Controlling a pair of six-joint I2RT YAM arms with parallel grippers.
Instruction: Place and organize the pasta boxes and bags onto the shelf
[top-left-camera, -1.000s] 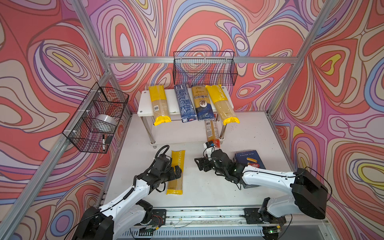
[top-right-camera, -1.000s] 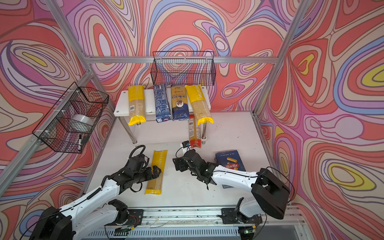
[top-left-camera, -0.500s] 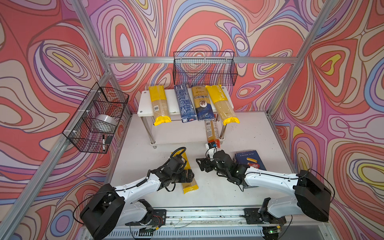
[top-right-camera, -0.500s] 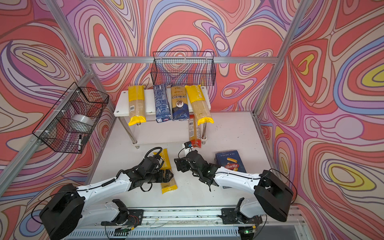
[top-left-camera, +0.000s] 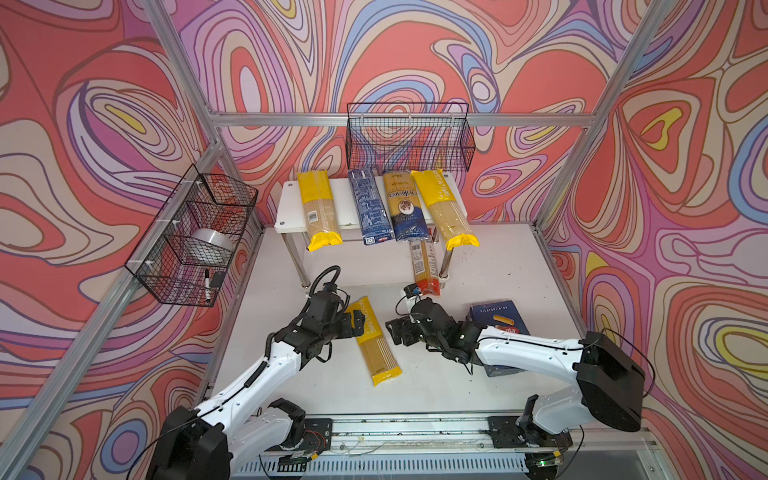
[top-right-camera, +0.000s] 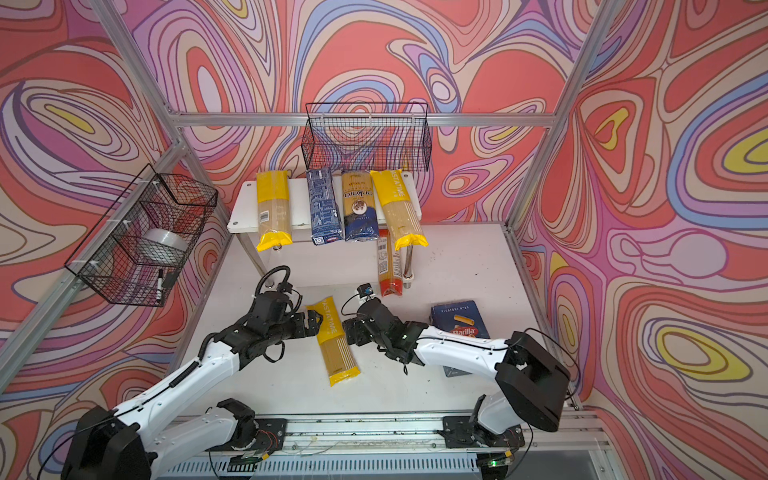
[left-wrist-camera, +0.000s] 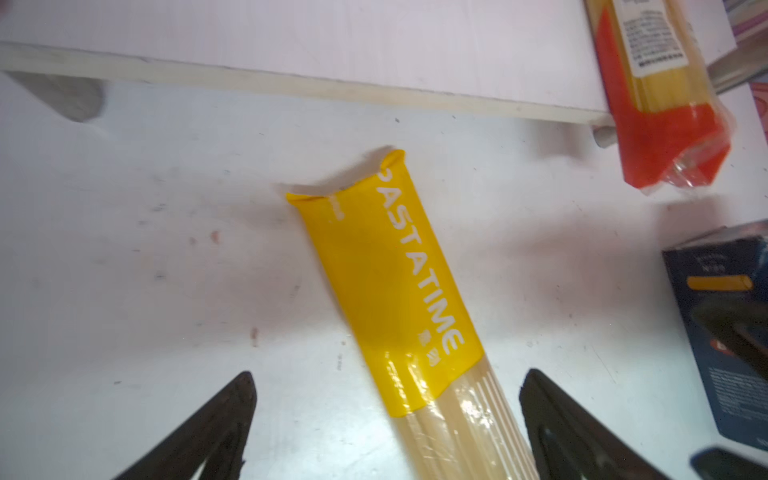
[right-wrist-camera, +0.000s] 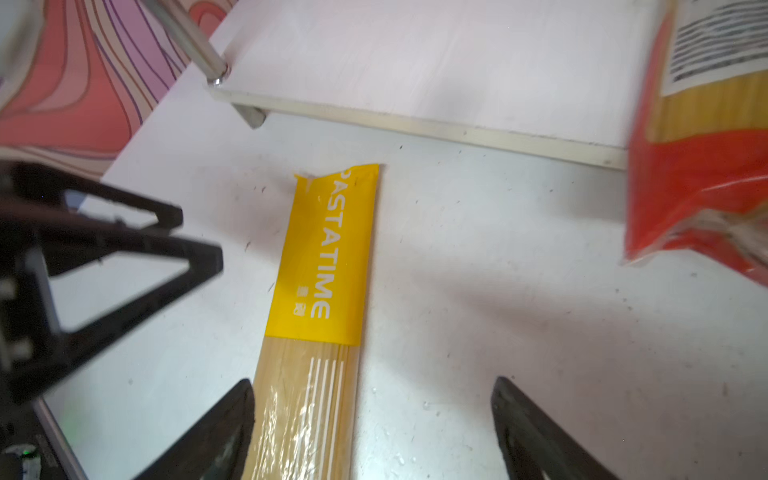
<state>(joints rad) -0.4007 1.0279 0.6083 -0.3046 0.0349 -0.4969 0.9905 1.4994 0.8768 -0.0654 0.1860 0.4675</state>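
The yellow-and-clear film spaghetti packet printed PASTATIME (top-left-camera: 374, 340) lies flat on the white tabletop (top-left-camera: 498, 257), in front of the white two-tier shelf with chrome legs (top-left-camera: 286, 203), its yellow end toward the shelf and a little askew. The left hand (left-wrist-camera: 386, 376) hangs low over that end with its jaws spread wide, one on each side of the packet, and neither appears to touch it. The right hand (right-wrist-camera: 372, 382) faces it from the other side, equally wide and empty, with the packet running just beside one of its fingers (right-wrist-camera: 224, 428).

Further out, the wide dark blue cardboard rigatoni box (top-left-camera: 498, 320) lies on the tabletop, partly under the right arm. The red-ended clear packet (top-left-camera: 424, 266) rests on the lower tier, poking past its front edge. The top tier carries a yellow packet (top-left-camera: 318, 212), a narrow dark blue box (top-left-camera: 370, 212), a blue-and-gold bag (top-left-camera: 405, 212) and another yellow packet (top-left-camera: 442, 212), all overhanging the front.

The likely trouble is crowding. Both hands sit near the same slim packet, so closing together could knock fingers or shove it sideways. Pinched at one end only, the long packet would probably droop and slip in its slick film, or crack strands. Lifting it to the shelf risks clipping the overhanging ends and tipping one off
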